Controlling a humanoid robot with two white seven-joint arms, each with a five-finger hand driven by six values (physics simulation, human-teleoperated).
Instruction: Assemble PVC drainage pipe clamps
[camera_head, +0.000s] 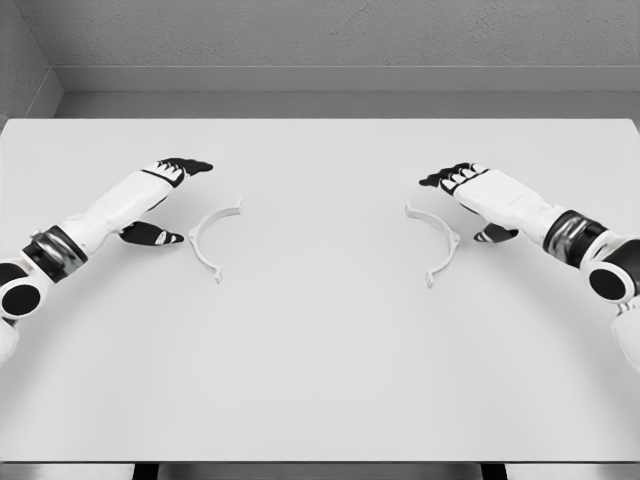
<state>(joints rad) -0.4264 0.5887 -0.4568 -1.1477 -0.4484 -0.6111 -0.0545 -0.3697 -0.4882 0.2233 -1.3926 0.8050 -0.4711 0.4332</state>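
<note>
**2 clamp halves flat on table, both hands empty**

Left clamp half (212, 238) lies at 9 o'clock from table centre, right clamp half (436, 243) at 3 o'clock, well apart, curves bulging outward. Left hand (160, 200) sits just beside its half at 9 o'clock, fingers spread, holding nothing. Right hand (470, 200) near its half at 2 o'clock, fingers relaxed, also empty. White table (320, 380).
</note>
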